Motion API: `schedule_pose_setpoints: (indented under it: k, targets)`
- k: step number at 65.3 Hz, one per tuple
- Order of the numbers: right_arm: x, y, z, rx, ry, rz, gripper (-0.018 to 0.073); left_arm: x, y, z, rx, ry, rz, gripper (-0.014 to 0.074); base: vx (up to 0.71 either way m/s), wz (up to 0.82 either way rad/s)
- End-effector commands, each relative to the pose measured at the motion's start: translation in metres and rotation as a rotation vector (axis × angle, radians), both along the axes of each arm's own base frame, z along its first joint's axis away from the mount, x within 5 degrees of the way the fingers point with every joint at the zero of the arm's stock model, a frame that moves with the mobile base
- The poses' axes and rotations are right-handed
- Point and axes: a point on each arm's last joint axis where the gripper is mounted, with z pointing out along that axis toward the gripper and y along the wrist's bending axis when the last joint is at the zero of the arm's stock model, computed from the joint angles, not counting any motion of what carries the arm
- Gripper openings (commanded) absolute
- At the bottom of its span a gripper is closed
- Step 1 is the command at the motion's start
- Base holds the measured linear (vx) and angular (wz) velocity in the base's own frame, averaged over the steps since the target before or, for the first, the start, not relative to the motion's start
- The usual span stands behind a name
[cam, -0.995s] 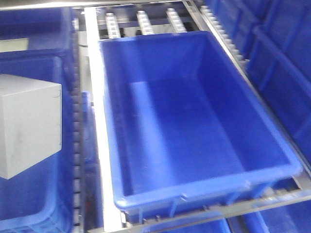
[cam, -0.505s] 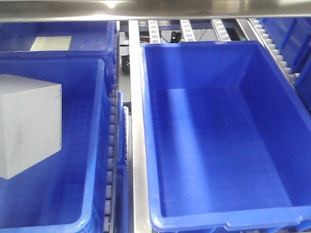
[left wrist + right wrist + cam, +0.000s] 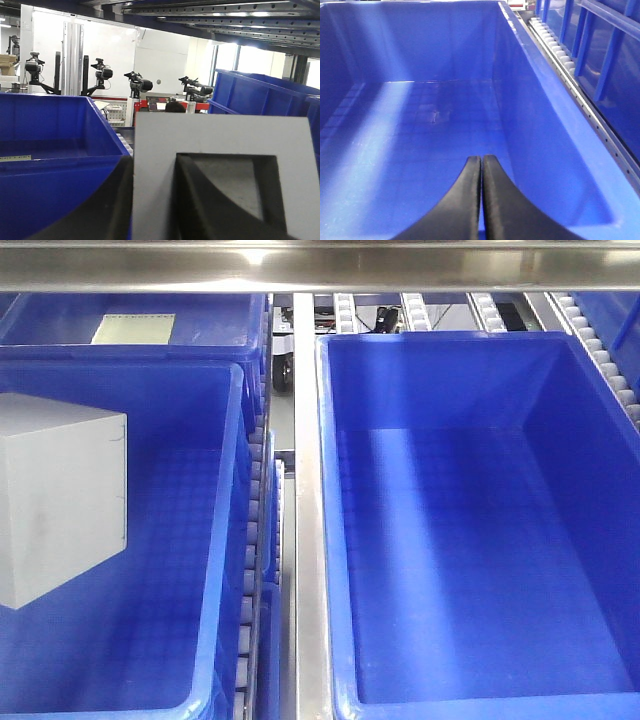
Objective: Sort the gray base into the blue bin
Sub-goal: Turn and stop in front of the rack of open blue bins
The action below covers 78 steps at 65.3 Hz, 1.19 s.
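My gray base [image 3: 60, 500] hangs at frame left over the blue bin [image 3: 150, 363], clamped in the left gripper [image 3: 150, 172], one finger in its recess; a steel rail [image 3: 305, 490] parts that bin from the neighbour bin [image 3: 450, 335]; both bins have drifted right since a second ago; right gripper [image 3: 481, 200] pressed closed, empty, above the neighbour bin's floor

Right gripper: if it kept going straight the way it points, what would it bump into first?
Probably the bare floor of the blue bin; nothing lies between. The right gripper, jaws shut and empty, aims down into it. If the tilt is shallower than it looks, the far wall comes first.
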Motion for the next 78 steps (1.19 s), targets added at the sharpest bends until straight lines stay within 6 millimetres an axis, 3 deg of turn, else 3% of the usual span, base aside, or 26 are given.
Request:
schedule_pose_setpoints:
  k: [1,78]
  targets:
    - [0.0008,-0.0002,0.0062,-0.02,-0.069,0.0,-0.0005,-0.0041,0.0015,0.0186,-0.059,-0.119,-0.003,0.002,0.01,0.04]
    - [0.0008,-0.0002,0.0062,-0.02,-0.069,0.0,-0.0005,-0.0037,0.0013,0.018,-0.056,-0.113,-0.004,0.002,0.0,0.0]
